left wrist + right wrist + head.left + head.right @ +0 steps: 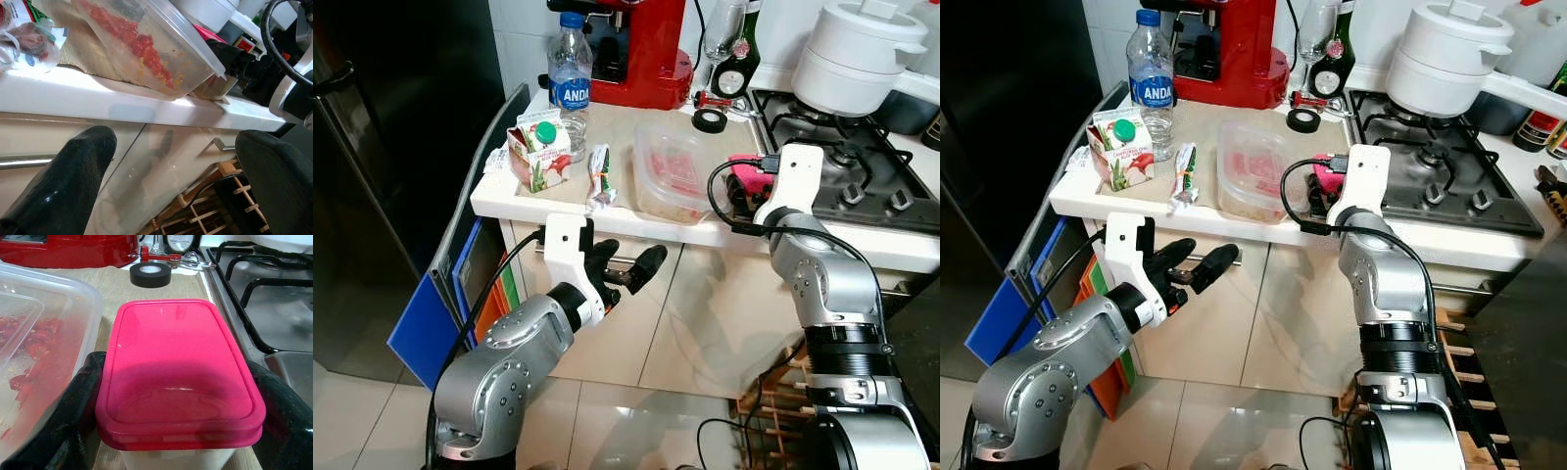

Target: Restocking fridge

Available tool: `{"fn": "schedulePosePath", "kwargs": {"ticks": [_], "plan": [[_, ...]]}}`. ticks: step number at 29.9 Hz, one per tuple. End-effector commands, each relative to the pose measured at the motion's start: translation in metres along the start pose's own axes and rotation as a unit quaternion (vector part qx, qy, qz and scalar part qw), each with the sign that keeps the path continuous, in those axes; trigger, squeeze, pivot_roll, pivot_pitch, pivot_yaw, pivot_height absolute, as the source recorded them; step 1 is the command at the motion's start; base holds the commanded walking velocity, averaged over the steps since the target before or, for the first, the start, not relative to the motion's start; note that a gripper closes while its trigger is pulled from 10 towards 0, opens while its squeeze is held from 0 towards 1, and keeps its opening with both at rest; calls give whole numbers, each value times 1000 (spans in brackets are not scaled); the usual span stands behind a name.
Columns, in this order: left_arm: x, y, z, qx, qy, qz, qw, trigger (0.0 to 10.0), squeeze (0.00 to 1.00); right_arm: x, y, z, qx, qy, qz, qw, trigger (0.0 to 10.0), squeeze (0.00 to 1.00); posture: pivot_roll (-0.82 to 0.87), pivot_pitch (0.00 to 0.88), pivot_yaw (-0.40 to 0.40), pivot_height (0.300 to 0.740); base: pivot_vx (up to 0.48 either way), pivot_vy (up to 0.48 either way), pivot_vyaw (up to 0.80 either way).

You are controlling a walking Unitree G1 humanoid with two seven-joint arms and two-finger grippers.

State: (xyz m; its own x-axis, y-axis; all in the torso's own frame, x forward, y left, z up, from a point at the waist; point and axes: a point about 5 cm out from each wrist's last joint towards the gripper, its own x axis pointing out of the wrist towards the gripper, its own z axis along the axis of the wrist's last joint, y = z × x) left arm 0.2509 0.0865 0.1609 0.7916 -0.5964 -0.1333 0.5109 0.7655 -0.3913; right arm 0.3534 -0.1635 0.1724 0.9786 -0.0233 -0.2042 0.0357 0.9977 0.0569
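Right wrist view: we log the right claw clamped on a pink-lidded tub on the surface, at the clear box's 3 o'clock. Left claw open below the edge.

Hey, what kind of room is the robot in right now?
A home kitchen, most likely: a gas hob with a white pot on it, a red coffee machine on the counter, and a dark fridge alongside.

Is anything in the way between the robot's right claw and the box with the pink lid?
No. The right gripper has one black finger on each side of the pink-lidded box, with nothing between.
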Motion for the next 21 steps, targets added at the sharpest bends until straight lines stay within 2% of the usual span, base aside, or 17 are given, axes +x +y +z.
{"fn": "schedulePosePath", "kwargs": {"ticks": [1,2,3,7,12,13,15,16,18,20,21], "plan": [[2,-4,7,49,-10,1,999,10000,0,0,-4,4,-14,-19,-9,1000,0,59,48,0,-75,740,0,0,0],[3,-4,8,74,-12,3,997,10000,0,0,-4,6,-19,-28,-11,999,0,59,48,0,-75,740,0,0,0],[3,-4,8,74,-12,3,997,10000,0,0,-4,6,-19,-28,-11,999,0,59,48,0,-75,740,0,0,0],[4,-6,8,178,-30,8,984,10000,0,-2,-7,19,-11,-77,-27,997,0,63,43,0,-75,740,0,0,0],[4,-6,8,181,-38,8,983,10000,0,-4,-9,26,-8,-103,-32,994,0,63,43,0,-78,740,0,0,0],[2,-5,12,198,-63,7,978,10000,0,-6,-8,38,-5,-146,-33,989,0,59,45,0,-78,740,0,0,0],[0,-4,10,210,-77,0,975,10000,0,-10,-7,51,-8,-192,-34,981,0,55,46,0,-77,740,0,0,0],[0,-4,10,210,-77,0,975,10000,0,-10,-7,51,-8,-192,-34,981,0,55,46,0,-77,740,0,0,0],[-4,0,1,223,-74,2,972,10000,0,-16,-8,63,-19,-240,-40,970,0,51,44,0,-76,740,0,0,0],[-8,4,-3,213,-76,17,974,10000,0,-21,-9,69,-29,-270,-47,961,0,51,43,0,-73,740,0,0,0],[-8,4,-3,213,-76,17,974,10000,0,-21,-9,69,-29,-270,-47,961,0,51,43,0,-73,740,0,0,0]]}}
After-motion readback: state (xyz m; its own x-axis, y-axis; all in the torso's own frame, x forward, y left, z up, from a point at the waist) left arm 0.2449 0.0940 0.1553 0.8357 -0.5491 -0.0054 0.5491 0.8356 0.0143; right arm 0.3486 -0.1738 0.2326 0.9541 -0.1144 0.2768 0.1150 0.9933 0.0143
